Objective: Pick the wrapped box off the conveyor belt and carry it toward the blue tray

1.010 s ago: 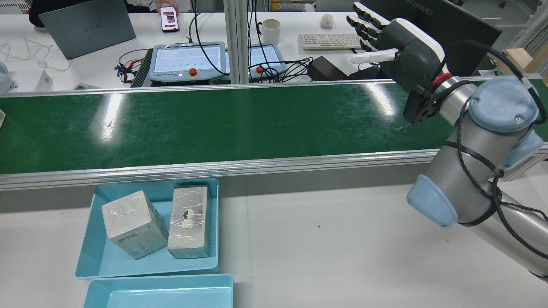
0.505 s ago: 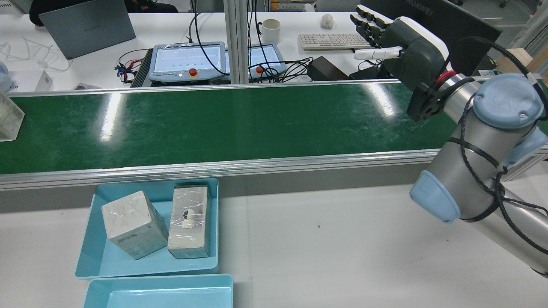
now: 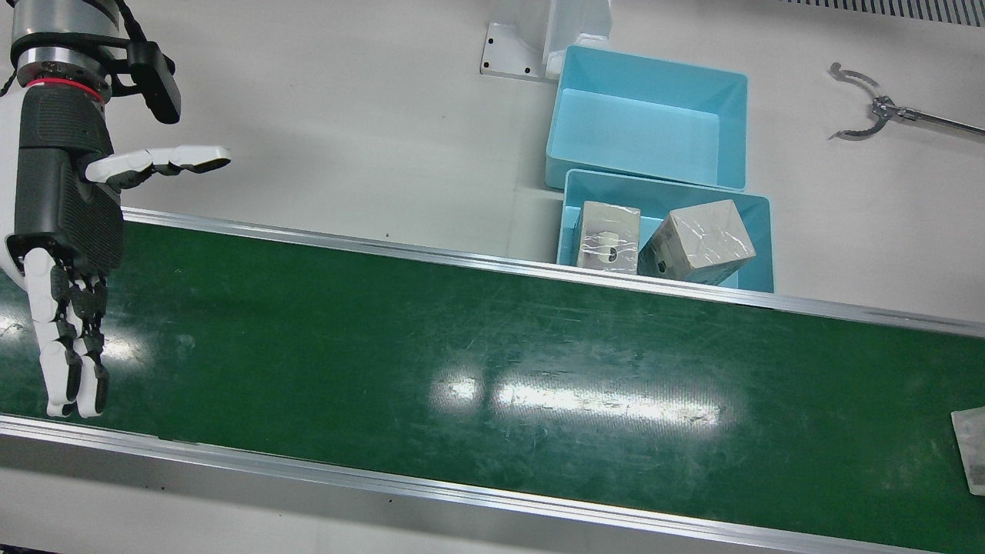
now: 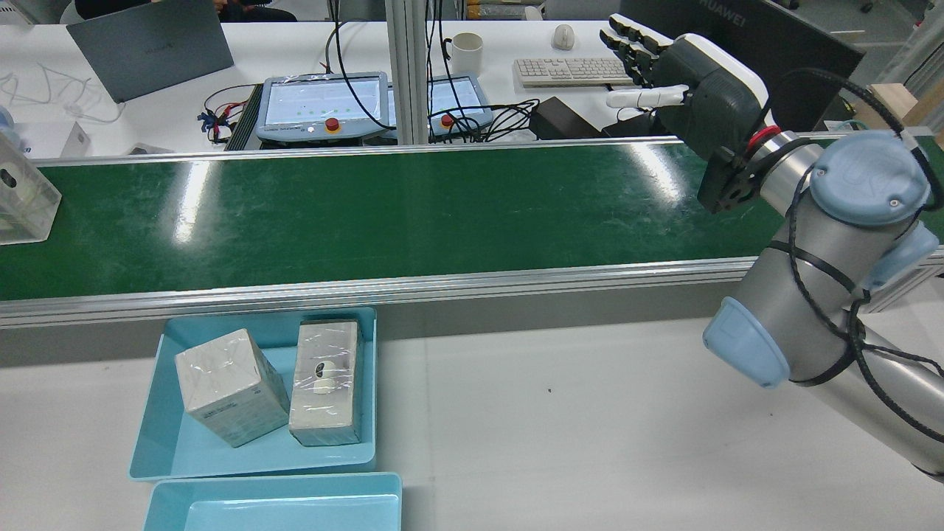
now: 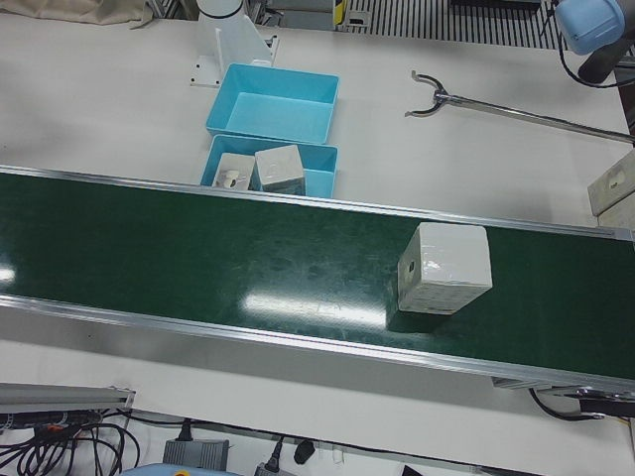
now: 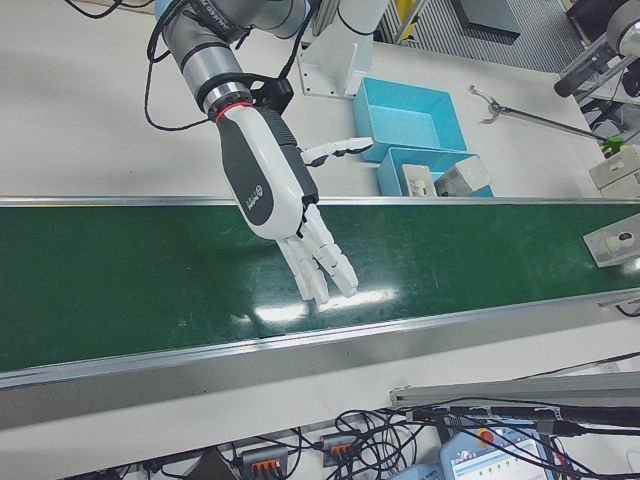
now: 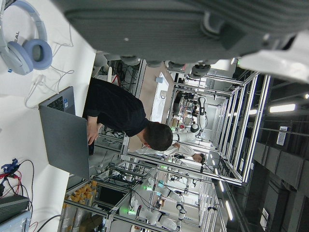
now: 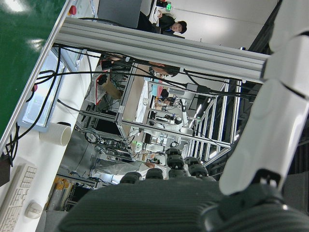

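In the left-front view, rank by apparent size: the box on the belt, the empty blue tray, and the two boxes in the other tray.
1. Empty blue tray
2. Wrapped box on the conveyor belt, though it sits nearer the camera
3. Two boxes in the tray: the right one shows larger; the left is partly hidden, so their order is unsure.

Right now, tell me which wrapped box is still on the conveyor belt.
The lone wrapped box on the green belt; the other two sit inside the blue tray.

Rear view high behind arms; front view straight down; side-fronts oblique; hand views sideways. All fixed share conveyor belt (image 4: 369,214), blue tray (image 3: 758,211).
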You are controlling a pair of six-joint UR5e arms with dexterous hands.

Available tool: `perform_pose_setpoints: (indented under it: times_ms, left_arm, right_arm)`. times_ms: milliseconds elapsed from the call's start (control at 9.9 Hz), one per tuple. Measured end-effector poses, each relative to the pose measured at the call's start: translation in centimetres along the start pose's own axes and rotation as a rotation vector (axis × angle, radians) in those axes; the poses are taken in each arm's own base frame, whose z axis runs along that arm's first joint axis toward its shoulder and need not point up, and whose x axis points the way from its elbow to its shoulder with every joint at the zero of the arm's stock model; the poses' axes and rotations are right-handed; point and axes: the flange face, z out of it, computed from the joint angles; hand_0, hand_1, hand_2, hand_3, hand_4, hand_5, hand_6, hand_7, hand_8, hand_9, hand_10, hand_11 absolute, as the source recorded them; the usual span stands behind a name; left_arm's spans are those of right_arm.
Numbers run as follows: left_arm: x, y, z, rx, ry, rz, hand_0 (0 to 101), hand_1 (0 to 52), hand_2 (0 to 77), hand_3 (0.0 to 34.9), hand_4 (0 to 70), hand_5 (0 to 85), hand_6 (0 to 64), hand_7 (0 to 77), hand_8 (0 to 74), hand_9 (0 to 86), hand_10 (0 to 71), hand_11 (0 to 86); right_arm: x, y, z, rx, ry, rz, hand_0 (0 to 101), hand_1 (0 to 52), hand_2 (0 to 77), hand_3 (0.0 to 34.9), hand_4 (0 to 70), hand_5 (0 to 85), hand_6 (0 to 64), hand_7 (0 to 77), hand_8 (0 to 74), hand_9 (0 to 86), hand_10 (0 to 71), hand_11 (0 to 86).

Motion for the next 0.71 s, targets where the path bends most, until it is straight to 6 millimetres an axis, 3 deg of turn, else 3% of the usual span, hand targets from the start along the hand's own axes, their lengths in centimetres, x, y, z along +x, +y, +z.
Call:
perform_pose_setpoints:
  times_ms: [707]
  left_arm:
    - [0.00, 0.00, 0.00, 0.000, 0.000, 0.000, 0, 0.0, 0.5, 0.0, 0.0, 1.1, 0.0, 0.0, 0.0, 0.0, 0.5, 0.0]
  right_arm:
    - [0.04, 0.09, 0.01, -0.002, 0.000, 0.002, 41, 9.8, 9.8, 0.0, 0.0, 6.5, 0.0, 0.5, 0.0, 1.1, 0.0, 1.1]
